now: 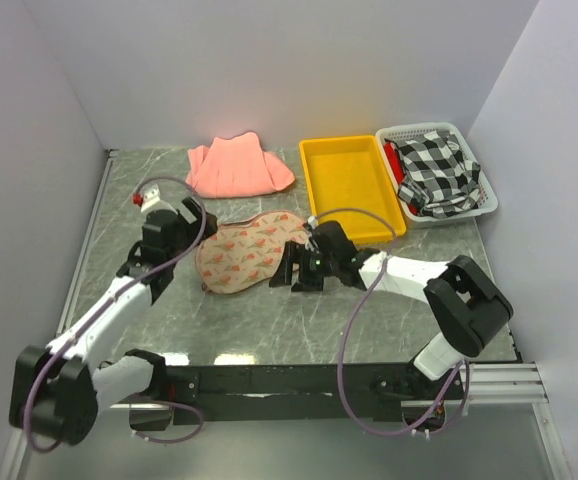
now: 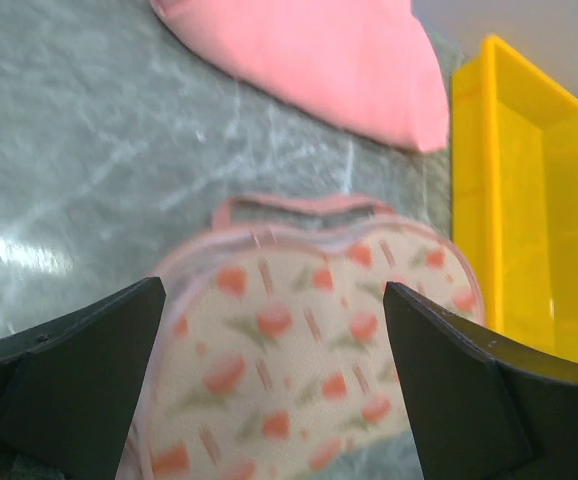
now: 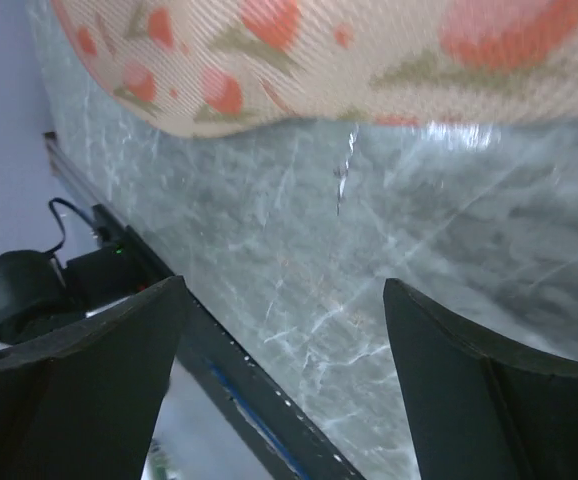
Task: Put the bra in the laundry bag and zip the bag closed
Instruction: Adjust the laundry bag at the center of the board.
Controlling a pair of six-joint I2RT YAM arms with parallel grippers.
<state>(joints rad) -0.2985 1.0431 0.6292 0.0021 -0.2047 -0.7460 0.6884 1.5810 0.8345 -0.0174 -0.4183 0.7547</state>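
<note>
The laundry bag (image 1: 244,252), a beige pouch with red-orange prints and pink edging, lies flat on the marble table (image 1: 269,320). The bra does not show in any view. My left gripper (image 1: 179,232) hovers at the bag's left end, open; in the left wrist view the bag (image 2: 299,340) fills the gap between my fingers (image 2: 69,380) without touching them. Off the bag's right end, my right gripper (image 1: 297,275) is open. The right wrist view shows only bare table between its jaws, and the bag (image 3: 319,50) lies along the top of the frame.
A folded salmon-pink cloth (image 1: 237,165) lies behind the bag. A yellow tray (image 1: 321,190) sits to the bag's right. Further right is a white basket (image 1: 484,195) holding a black-and-white checked cloth (image 1: 434,172). The table's front rail (image 3: 219,390) runs near the right gripper.
</note>
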